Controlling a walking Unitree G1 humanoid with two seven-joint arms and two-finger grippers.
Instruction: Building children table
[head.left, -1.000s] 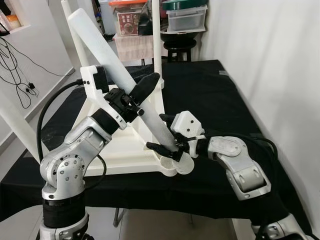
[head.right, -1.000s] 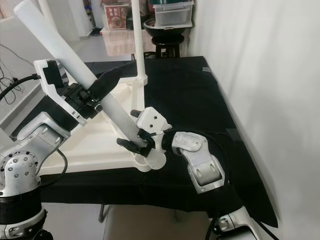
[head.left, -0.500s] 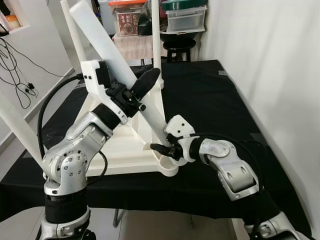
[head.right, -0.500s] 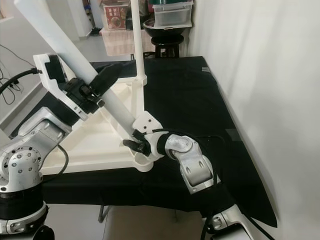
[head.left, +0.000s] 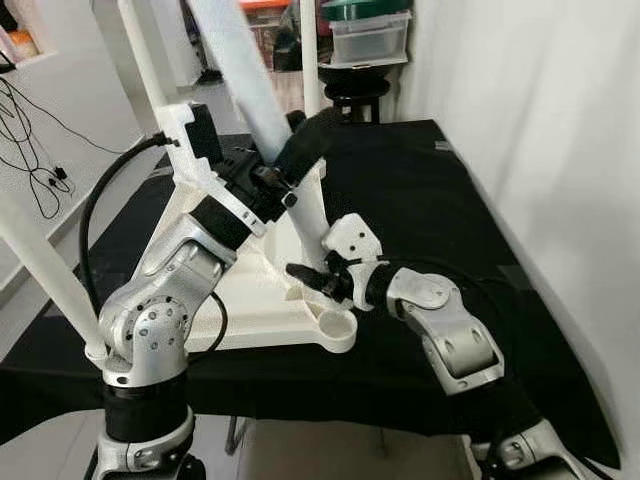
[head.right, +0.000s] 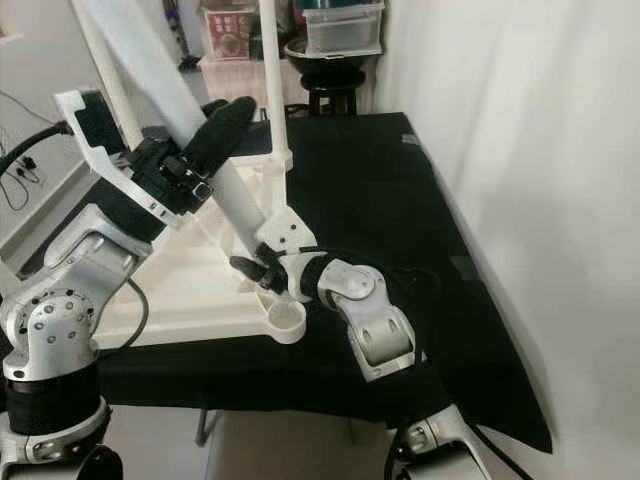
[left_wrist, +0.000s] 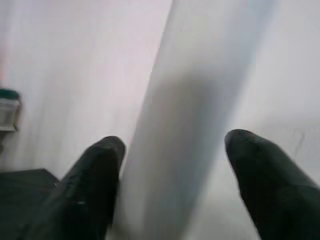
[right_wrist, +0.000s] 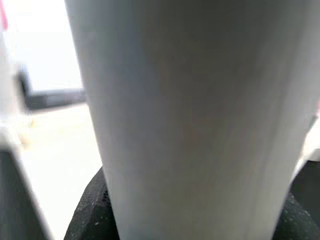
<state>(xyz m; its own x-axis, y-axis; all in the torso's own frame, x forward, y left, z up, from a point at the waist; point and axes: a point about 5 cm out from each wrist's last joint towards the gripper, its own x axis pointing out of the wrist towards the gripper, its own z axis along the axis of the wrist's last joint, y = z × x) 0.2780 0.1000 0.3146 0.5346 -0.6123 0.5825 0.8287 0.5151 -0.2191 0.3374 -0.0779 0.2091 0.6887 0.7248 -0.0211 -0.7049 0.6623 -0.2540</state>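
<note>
The white children's table (head.left: 255, 300) lies upside down on a black-covered table (head.left: 420, 180). Three of its legs stand upward, one at the far right corner (head.left: 312, 60). I hold a loose white leg (head.left: 240, 70) steeply tilted with both grippers. My left gripper (head.left: 305, 150) is shut on its middle, and the left wrist view has the leg (left_wrist: 190, 125) between black fingers (left_wrist: 95, 175). My right gripper (head.left: 305, 275) is shut on the leg's lower end (right_wrist: 190, 115). That end hangs just above and behind the empty round corner socket (head.left: 342, 326).
A white wall (head.left: 560, 150) runs close along the right side of the black table. Behind the table stand a dark stool (head.left: 360, 90) and stacked storage boxes (head.left: 375, 35). Cables (head.left: 35, 170) hang at the left. The near left leg (head.left: 50, 270) juts toward me.
The held leg has swung more upright. Its lower end, with my right gripper on it, has lifted off the near corner socket and moved back; my left gripper has risen.
</note>
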